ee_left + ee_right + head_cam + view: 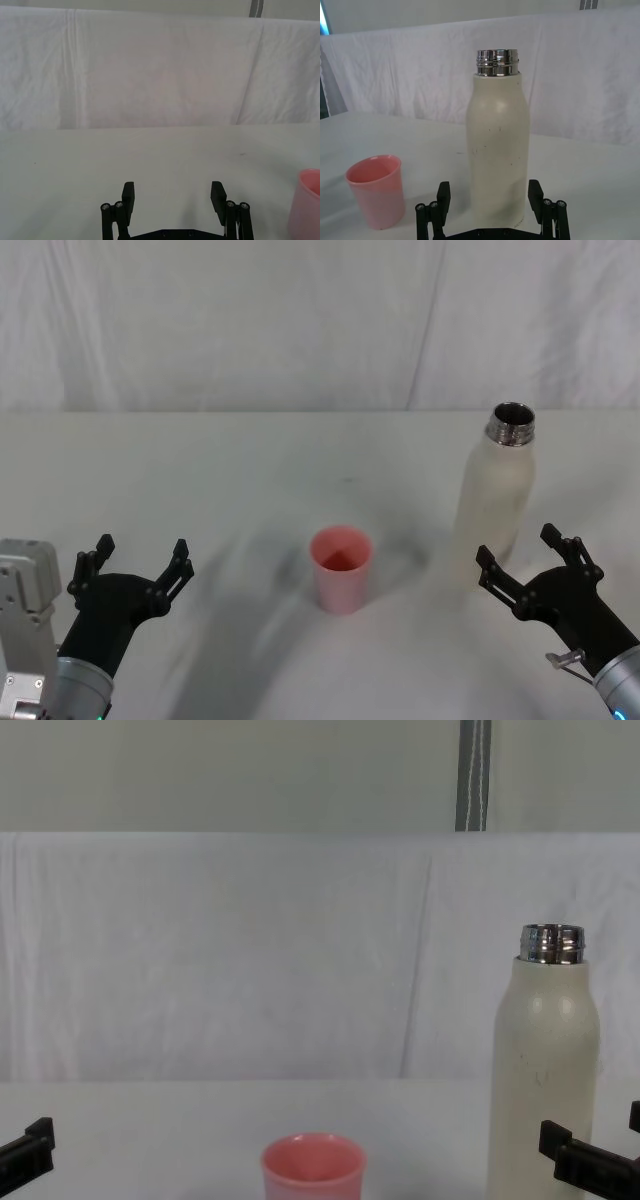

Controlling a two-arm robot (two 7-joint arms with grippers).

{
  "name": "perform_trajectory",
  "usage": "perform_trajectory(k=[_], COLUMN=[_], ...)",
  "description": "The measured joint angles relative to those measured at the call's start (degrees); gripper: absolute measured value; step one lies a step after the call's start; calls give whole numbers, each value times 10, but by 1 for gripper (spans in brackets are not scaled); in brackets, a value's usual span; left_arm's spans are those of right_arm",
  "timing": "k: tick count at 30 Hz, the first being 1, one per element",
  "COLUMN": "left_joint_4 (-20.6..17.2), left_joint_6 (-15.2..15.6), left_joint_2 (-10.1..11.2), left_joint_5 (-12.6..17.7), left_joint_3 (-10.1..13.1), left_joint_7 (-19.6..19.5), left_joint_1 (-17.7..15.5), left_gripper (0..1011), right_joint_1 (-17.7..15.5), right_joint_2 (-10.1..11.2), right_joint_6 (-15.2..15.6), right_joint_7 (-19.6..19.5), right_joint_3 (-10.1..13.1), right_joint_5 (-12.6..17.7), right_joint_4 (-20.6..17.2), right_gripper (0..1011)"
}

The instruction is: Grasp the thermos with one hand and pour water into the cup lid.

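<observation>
The thermos [497,495] stands upright at the right of the white table, cream-white with an uncapped steel neck. My right gripper [518,545] is open, low and close in front of it. In the right wrist view the thermos [497,150] stands just beyond the right gripper [489,195], with a finger on each side of its lower body and not touching. The pink cup lid [341,568] stands upright at the table's middle, left of the thermos, also seen as the cup lid [376,190]. My left gripper [143,555] hovers open and holds nothing at the near left.
A white cloth [250,470] covers the table and hangs as a backdrop behind it. A grey box-like part [22,585] sits at the near left edge beside my left arm. In the left wrist view the cup lid [307,205] shows beside the left gripper [173,197].
</observation>
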Motion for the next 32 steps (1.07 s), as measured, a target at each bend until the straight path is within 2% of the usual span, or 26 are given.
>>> perform_trajectory(k=[32], left_joint_4=[0], left_joint_6=[0], left_joint_2=[0], left_joint_5=[0], left_joint_3=[0], left_joint_7=[0], left_joint_1=[0], left_gripper=[1001], right_joint_1=[0], right_joint_2=[0], right_joint_6=[0], right_joint_7=[0], right_joint_3=[0], right_joint_5=[0], right_joint_4=[0], right_gripper=[1003])
